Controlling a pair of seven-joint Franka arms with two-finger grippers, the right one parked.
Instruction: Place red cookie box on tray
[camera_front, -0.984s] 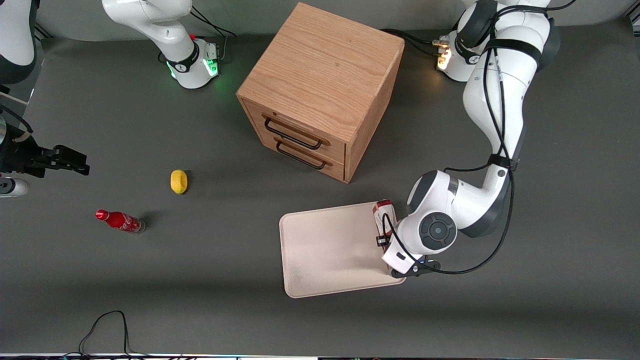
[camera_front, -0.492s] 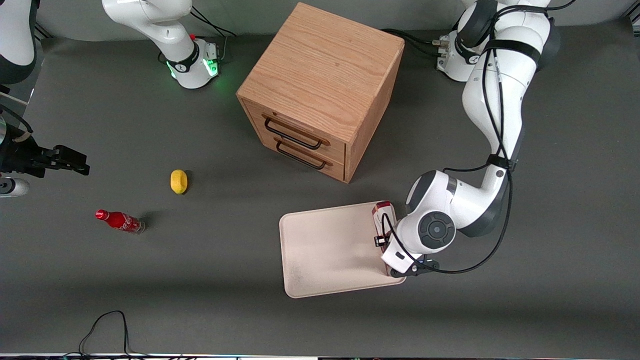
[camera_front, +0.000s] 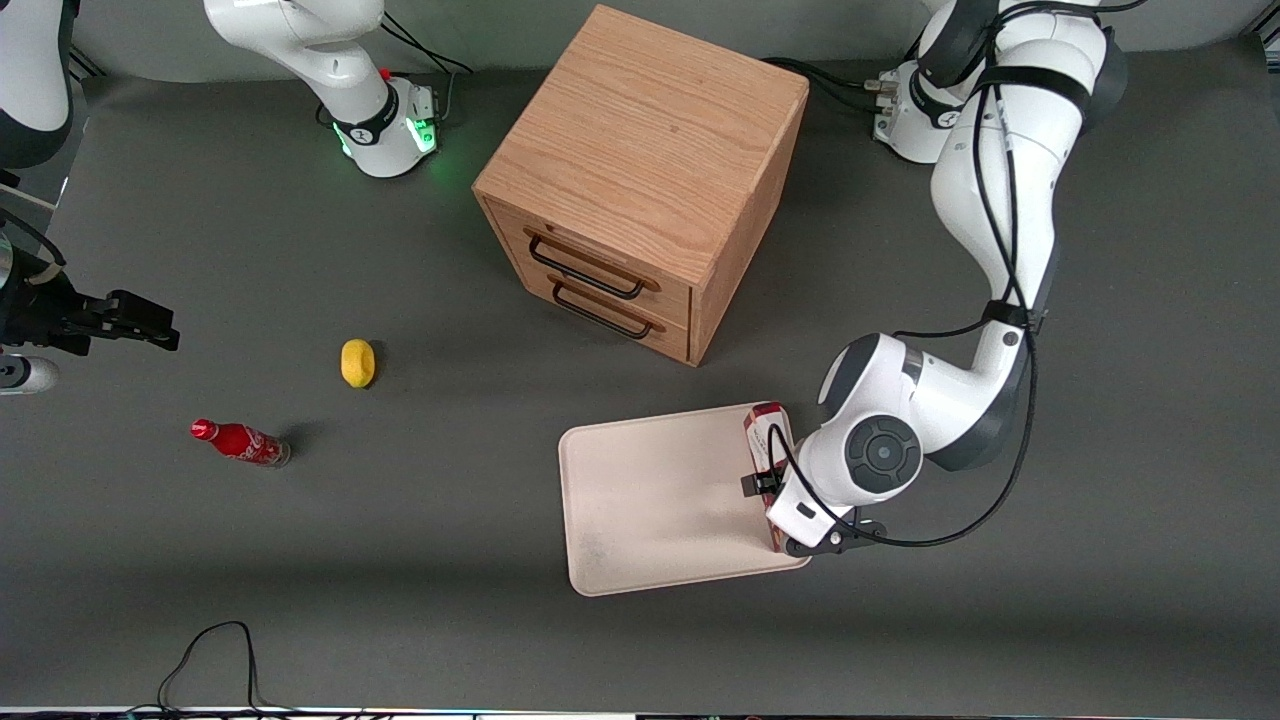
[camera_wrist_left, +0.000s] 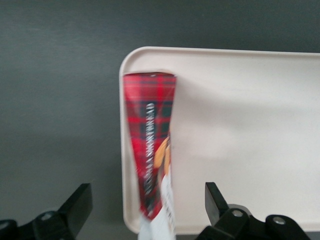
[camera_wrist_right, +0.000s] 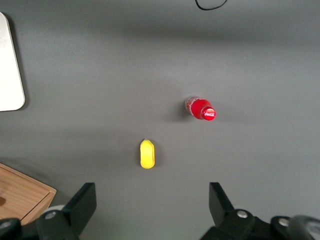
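Gripper (camera_wrist_left: 148, 210) above long dark-red tartan cookie box (camera_wrist_left: 150, 145), fingers spread wide, touching nothing. Box lies inside flat cream-white rimmed tray (camera_front: 650, 500), along edge nearest working arm. Step: release done, judged; next calls for straight lift clear without nudging box. Versus a second ago: wrist slightly higher, box unmoved.

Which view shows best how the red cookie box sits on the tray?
The left wrist view: the red cookie box lies along one rim of the tray, with the open gripper straddling it without touching. In the front view the arm hides most of the box. Of the tray, the right wrist view shows only a corner.
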